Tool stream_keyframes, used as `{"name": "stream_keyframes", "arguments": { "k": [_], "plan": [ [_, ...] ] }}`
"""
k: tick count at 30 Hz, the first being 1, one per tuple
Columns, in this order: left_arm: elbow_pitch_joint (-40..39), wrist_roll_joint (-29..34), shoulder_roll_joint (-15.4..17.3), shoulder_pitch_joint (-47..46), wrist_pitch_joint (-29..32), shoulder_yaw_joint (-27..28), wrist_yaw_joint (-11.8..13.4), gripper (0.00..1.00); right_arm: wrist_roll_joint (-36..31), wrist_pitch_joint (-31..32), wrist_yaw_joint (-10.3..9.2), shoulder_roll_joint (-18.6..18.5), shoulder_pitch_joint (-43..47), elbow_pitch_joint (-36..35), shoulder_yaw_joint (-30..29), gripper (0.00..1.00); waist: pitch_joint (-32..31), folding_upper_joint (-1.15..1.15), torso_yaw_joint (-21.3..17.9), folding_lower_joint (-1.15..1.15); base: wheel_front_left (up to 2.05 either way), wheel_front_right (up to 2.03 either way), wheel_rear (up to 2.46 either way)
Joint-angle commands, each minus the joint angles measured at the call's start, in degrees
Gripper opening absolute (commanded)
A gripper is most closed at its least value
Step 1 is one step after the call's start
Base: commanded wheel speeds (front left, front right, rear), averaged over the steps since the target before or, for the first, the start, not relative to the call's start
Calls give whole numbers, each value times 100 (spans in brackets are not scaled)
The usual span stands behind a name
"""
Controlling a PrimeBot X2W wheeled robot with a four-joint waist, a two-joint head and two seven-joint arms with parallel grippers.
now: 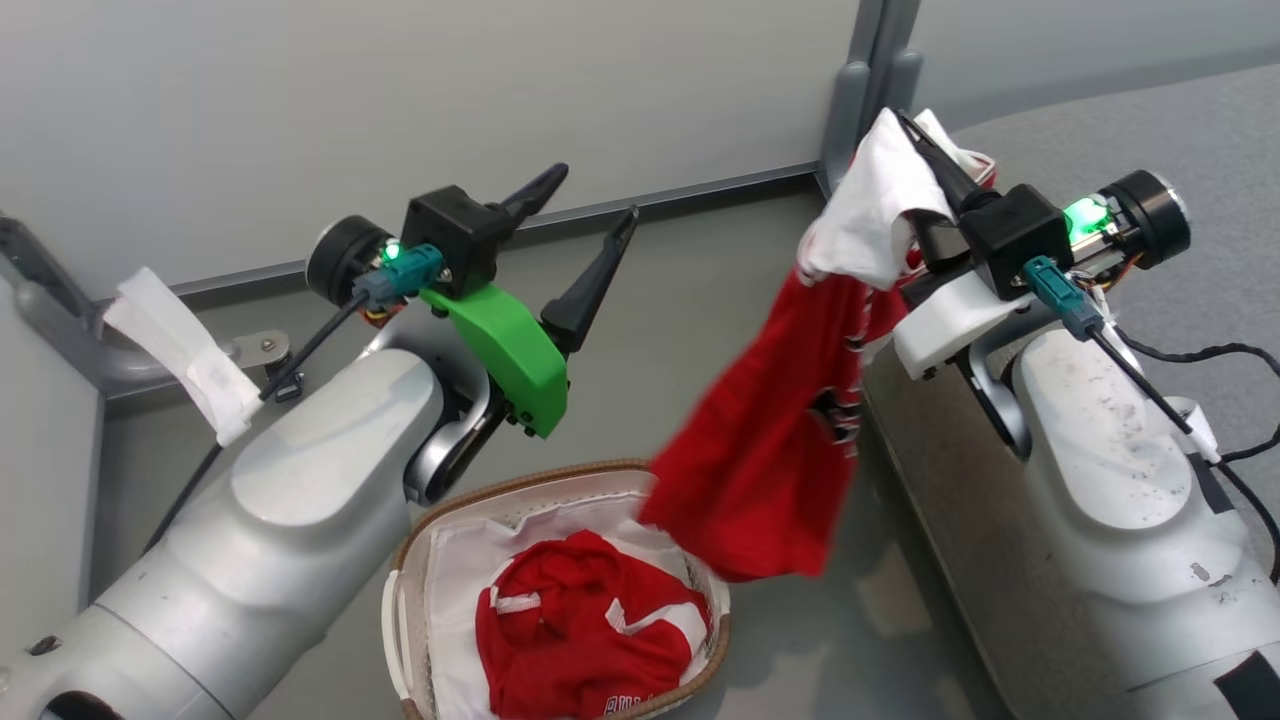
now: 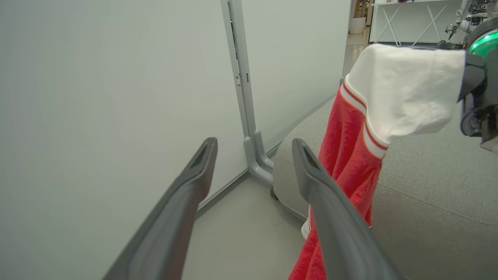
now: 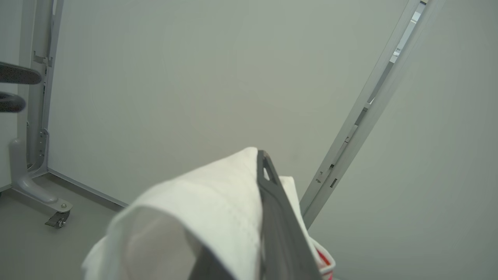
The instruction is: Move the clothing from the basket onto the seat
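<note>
Right claw holds red garment dangling beside rounded edge of seat.

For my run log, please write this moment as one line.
left claw: open, empty | right claw: shut on hanging red jersey, beside seat | other red jersey: in basket

A hanging red garment, with a white panel and striped trim, is held up by its white part, at 1 o'clock from the basket and beside the edge of the grey seat. A crumpled red garment is left inside the white-lined, brown-rimmed basket.
</note>
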Motion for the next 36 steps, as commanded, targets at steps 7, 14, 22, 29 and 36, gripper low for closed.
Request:
{"name": "stream_keyframes", "arguments": {
  "k": [7, 14, 22, 29, 36],
  "plan": [
    [-214, 83, -47, 444, -44, -215, 106, 100, -20, -14, -6, -548, -111, -102, -48, 0, 146, -1, -812, 0, 0, 0, 0],
    [-365, 99, -45, 612, -30, -324, 190, 100, 108, 9, -7, -802, -201, -271, -61, 0, 301, -1, -1487, 0, 0, 0, 0],
    [-478, 133, -18, 654, 3, -403, 211, 100, 222, 100, -7, -841, -190, -467, -57, 0, 530, -1, -2076, 0, 0, 0, 0],
    [-559, 156, -26, 606, 61, -474, 234, 100, 269, 141, -7, -849, -107, -544, -91, 0, 660, -1, -2237, 0, 0, 0, 0],
    [-707, 207, -5, 542, 62, -530, 264, 100, 435, 373, -7, -927, -440, -369, -44, 0, 863, -1, -2003, 0, 0, 0, 0]
  ]
}}
